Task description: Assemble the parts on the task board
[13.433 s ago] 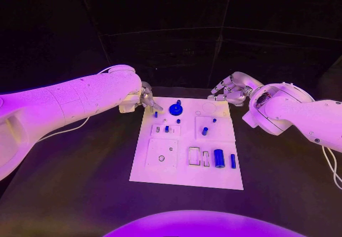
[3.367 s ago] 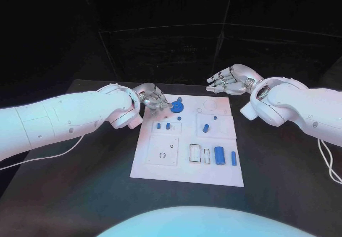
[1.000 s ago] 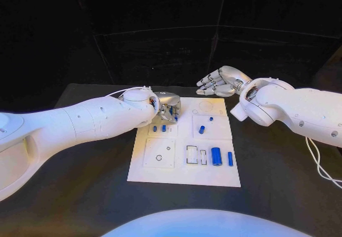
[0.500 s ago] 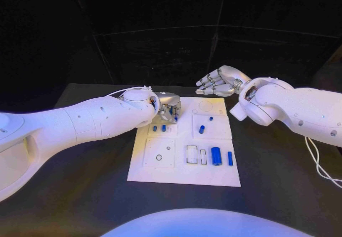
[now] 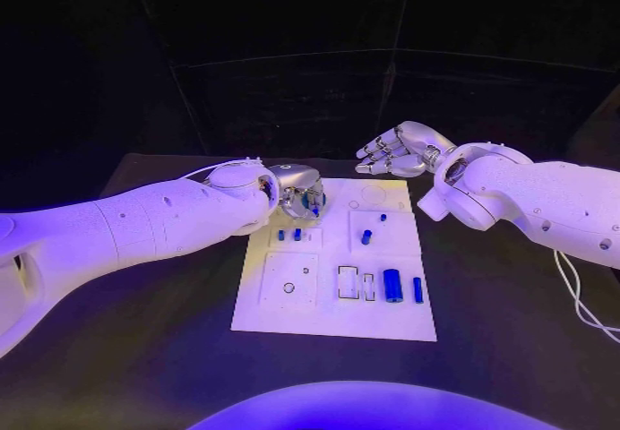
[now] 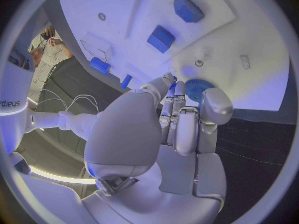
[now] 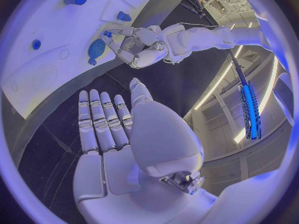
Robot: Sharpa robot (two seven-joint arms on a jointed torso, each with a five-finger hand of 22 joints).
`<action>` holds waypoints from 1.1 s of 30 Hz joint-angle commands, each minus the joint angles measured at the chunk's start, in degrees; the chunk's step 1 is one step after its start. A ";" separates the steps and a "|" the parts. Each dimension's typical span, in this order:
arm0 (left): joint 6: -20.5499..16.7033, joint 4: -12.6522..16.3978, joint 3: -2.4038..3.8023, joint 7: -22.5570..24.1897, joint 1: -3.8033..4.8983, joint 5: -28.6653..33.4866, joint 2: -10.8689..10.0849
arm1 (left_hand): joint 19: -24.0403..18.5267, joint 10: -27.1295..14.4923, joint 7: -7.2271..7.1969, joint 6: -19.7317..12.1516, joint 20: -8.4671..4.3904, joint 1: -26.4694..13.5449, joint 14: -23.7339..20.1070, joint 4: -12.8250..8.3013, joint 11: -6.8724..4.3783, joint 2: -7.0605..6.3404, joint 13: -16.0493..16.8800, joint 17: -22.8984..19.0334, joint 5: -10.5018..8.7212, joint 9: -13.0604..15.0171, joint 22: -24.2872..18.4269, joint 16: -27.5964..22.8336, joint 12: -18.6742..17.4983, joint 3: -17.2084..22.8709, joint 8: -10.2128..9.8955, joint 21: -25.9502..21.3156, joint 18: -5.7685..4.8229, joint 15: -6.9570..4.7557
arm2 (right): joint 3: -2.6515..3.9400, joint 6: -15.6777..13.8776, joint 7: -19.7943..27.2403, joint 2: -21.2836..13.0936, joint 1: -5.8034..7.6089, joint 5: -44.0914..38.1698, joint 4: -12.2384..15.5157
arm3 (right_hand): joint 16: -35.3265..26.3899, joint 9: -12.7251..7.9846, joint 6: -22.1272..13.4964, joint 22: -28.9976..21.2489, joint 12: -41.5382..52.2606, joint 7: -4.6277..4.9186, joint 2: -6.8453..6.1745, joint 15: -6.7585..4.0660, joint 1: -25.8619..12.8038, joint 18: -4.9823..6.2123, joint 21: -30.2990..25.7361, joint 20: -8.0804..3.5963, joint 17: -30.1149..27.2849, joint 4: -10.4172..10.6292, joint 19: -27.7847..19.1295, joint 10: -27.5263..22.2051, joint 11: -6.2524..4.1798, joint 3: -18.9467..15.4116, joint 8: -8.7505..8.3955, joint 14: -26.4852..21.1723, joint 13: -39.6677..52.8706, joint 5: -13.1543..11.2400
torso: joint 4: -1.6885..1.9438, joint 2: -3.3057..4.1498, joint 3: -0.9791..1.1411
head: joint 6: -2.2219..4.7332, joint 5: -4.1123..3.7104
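The white task board (image 5: 330, 309) lies in the middle of the black table. At its far left corner my left hand (image 5: 300, 199) bends over a blue round toothed part (image 6: 199, 88), which sits beyond its fingers on the board; a small blue peg is between its fingertips (image 6: 171, 88) and thumb. The same round part (image 7: 96, 49) lies flat beside the left hand (image 7: 134, 44) in the right wrist view. My right hand (image 5: 398, 150) hovers past the board's far edge, fingers straight and apart, holding nothing; its palm (image 7: 112, 134) is bare. Small blue pegs (image 5: 365, 236) and a thick blue cylinder (image 5: 391, 285) rest on the board.
Two short blue pegs (image 5: 288, 234) stand in a row just nearer than the left hand. A thin blue bar (image 5: 417, 288) lies at the board's right edge beside the cylinder. Black table (image 5: 142, 340) runs wide on both sides of the board.
Over the earlier frames my left hand came in from the board's left edge to the blue round part. It moved across at about the same height; my right hand also shifted a little.
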 commanded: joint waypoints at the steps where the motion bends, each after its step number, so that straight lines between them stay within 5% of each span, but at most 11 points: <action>1: -2.44 1.62 0.64 0.00 0.11 3.49 -1.27 | 0.39 0.69 0.03 0.66 0.06 -0.63 0.32 -0.10 -0.04 -0.19 0.05 -0.14 0.05 -0.02 0.17 0.23 -0.45 0.51 -0.28 0.24 -0.74 -0.03 | 0.03 0.20 0.57 -0.07 0.13 -0.07 0.02 | -0.05 -0.06 0.50 -0.05 -0.16 3.32 0.03 -0.23 0.51 0.01 -0.32 -0.14 -0.01 -0.31 0.32 0.16 0.05 -0.07 -0.21 -0.25 -0.04 -0.04 | 0.06 0.00 -0.04 | 0.11 0.07; 6: -1.52 4.22 1.42 -0.81 0.16 4.81 -4.15 | 0.38 0.83 0.02 0.74 0.06 -0.89 0.32 -0.09 -0.04 -0.33 0.07 -0.23 0.03 -0.01 0.22 0.20 -0.66 0.67 -0.36 0.24 -0.74 -0.04 | 0.03 0.24 0.56 -0.18 0.13 -0.07 0.01 | -0.05 -0.06 0.50 -0.05 -0.16 3.32 0.03 -0.23 0.51 0.01 -0.32 -0.14 -0.01 -0.31 0.32 0.16 0.05 -0.07 -0.21 -0.25 -0.04 -0.04 | 0.10 0.01 -0.02 | 0.13 0.23; 16: 2.42 6.23 1.67 -2.81 0.31 6.14 -8.98 | 0.44 1.33 -0.10 1.01 0.06 -1.96 0.30 0.06 -0.09 -0.95 0.13 -0.52 -0.06 0.05 0.52 0.10 -1.31 0.91 -0.65 0.44 -0.79 -0.06 | 0.03 0.28 0.49 -0.37 0.12 -0.07 -0.05 | -0.04 -0.06 0.49 -0.07 -0.18 3.34 0.03 -0.23 0.48 0.01 -0.34 -0.14 -0.01 -0.36 0.34 0.18 0.06 -0.07 -0.22 -0.23 -0.03 -0.05 | -0.02 0.04 -0.01 | -0.04 0.42; 33: 4.30 3.71 1.50 -3.55 -0.05 6.28 -7.71 | 0.25 1.48 -0.17 0.94 0.06 -2.43 0.19 0.12 -0.13 -1.28 0.15 -0.91 -0.09 0.03 0.34 -0.04 -1.68 0.93 -0.90 0.06 -0.71 -0.07 | 0.03 0.34 0.45 -0.30 0.12 -0.07 -0.04 | -0.04 -0.06 0.49 -0.07 -0.18 3.34 0.03 -0.23 0.48 0.01 -0.34 -0.14 -0.01 -0.36 0.34 0.18 0.06 -0.07 -0.22 -0.23 -0.03 -0.05 | -0.17 0.07 0.05 | -0.22 0.65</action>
